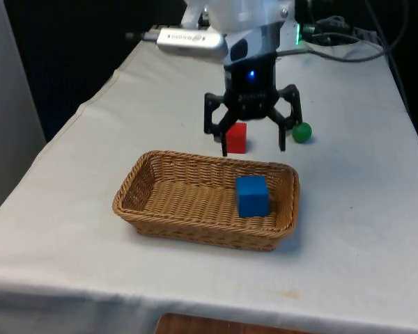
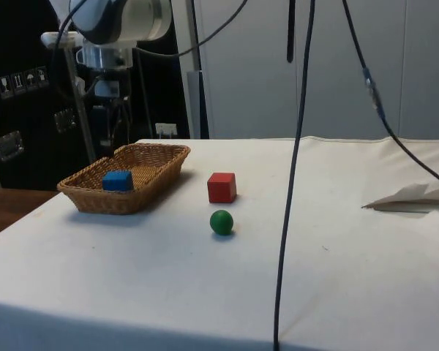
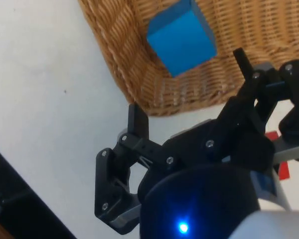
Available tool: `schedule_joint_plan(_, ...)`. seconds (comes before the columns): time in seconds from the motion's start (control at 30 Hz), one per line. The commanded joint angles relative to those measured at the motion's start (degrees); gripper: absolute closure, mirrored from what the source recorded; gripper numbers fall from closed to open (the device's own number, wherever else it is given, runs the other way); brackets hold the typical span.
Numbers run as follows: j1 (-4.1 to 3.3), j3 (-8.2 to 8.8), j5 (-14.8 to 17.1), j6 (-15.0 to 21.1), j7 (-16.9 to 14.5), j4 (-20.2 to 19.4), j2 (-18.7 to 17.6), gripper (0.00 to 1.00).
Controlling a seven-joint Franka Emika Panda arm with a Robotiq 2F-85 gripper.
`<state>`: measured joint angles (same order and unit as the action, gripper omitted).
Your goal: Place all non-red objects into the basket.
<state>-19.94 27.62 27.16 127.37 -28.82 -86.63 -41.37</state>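
Green ball [image 1: 302, 132] on cloth, just outside one finger, clear of basket. Blue block [image 1: 252, 195] inside basket [image 1: 153, 177], below fingers. Gripper [image 1: 253, 145] spread wide, empty, above blue block. Red block [image 1: 236, 137] behind fingers, beside ball.

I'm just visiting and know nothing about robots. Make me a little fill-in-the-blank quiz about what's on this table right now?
1. The blue cube lies inside the ____.
2. The green ball rests on the white cloth, outside the wicker basket, beside a cube coloured ____.
3. The gripper hangs above the blue cube, its jaws spread ____ and holding nothing.
4. The one non-red thing not yet in the basket is the green ____.

Missing words: basket; red; open; ball
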Motion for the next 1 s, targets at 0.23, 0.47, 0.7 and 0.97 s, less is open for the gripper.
schedule_joint_plan(0.23, -0.97, -0.23, -2.5, -0.1, 1.0, -4.2, 4.9, 0.00)
schedule_joint_plan(0.47, -2.41, 0.06, -5.8, 0.1, 2.3, -9.5, 10.6, 0.00)
schedule_joint_plan(0.7, -2.92, -0.46, -8.9, 0.2, 3.6, -13.4, 15.0, 0.00)
schedule_joint_plan(0.97, -3.21, -1.38, -12.8, 0.2, 5.4, -17.5, 19.8, 0.00)
